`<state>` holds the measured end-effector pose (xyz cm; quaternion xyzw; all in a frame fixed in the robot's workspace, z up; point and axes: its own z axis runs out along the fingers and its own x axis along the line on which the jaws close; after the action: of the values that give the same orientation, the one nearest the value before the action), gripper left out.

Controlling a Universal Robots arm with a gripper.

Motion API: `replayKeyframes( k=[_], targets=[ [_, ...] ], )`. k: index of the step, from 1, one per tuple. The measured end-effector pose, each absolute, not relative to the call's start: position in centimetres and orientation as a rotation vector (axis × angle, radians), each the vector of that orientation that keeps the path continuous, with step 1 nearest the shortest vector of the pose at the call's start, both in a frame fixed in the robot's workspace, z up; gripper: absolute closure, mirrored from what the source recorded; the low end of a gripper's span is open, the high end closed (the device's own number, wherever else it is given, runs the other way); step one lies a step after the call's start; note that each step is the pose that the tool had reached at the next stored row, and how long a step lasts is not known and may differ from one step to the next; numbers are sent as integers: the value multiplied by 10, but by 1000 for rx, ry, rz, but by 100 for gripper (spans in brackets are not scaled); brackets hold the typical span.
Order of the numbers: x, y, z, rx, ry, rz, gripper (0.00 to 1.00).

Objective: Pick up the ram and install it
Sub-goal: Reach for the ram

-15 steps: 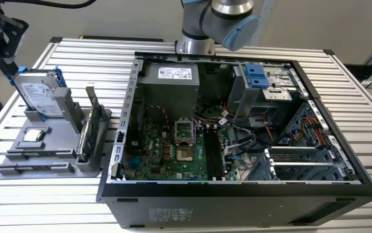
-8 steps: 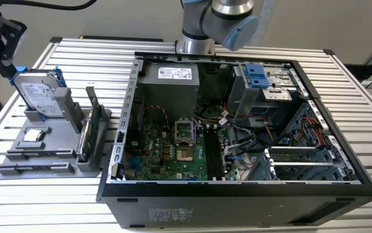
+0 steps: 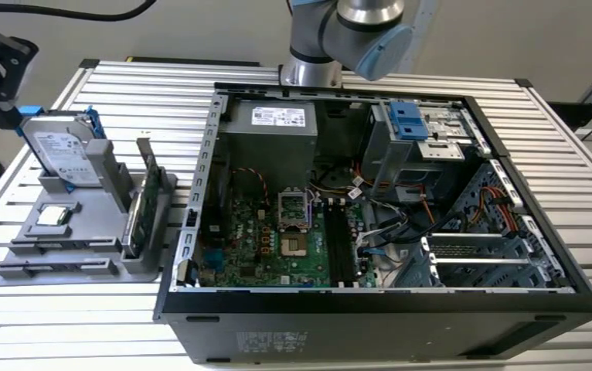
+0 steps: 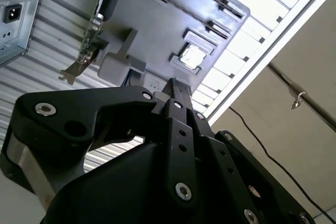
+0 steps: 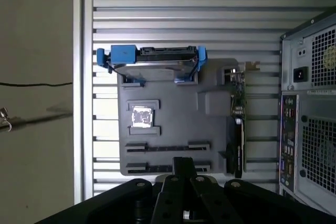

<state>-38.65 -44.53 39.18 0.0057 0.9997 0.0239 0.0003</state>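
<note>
Hovering over the grey tray (image 5: 173,124), the gripper (image 5: 184,165) appears in both wrist views with its black fingers drawn together at the tips and nothing clamped between them. In the first wrist view those tips lie over the tray's end row of slots.

The ram (image 5: 168,147) shows as a dark slim bar seen edge-on. It is seated in the tray's long slot row just beside the processor chip (image 5: 142,117) and apart from the gripper. I cannot tell whether the end row under the fingertips holds another stick.

At the tray's opposite end a hard drive (image 5: 152,59) stands on edge in a blue carrier. A green card (image 5: 237,124) with a metal bracket stands upright along the tray's side nearest the computer case (image 3: 379,325).

The tray sits on the slatted worktop (image 3: 69,325) near its edge at the exterior view's left. The opened case lies just beside it and covers the middle of the worktop. Inside it, the motherboard (image 3: 265,247) faces up, and its long black memory slots (image 3: 338,239) run beside the processor socket. The arm (image 3: 353,31) rises from the worktop's far edge behind the case.
</note>
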Motion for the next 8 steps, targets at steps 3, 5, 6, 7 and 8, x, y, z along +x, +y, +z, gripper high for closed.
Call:
replayKeyframes(
  k=[3, 5, 6, 7, 8],
  targets=[
    [-386, -449, 392, 18, 3140, 75, 100],
    [-386, -451, 392, 18, 3140, 75, 100],
    [-386, -452, 392, 18, 3140, 75, 100],
    [-386, -453, 392, 18, 3140, 75, 100],
    [-386, -454, 392, 18, 3140, 75, 100]
  ],
)
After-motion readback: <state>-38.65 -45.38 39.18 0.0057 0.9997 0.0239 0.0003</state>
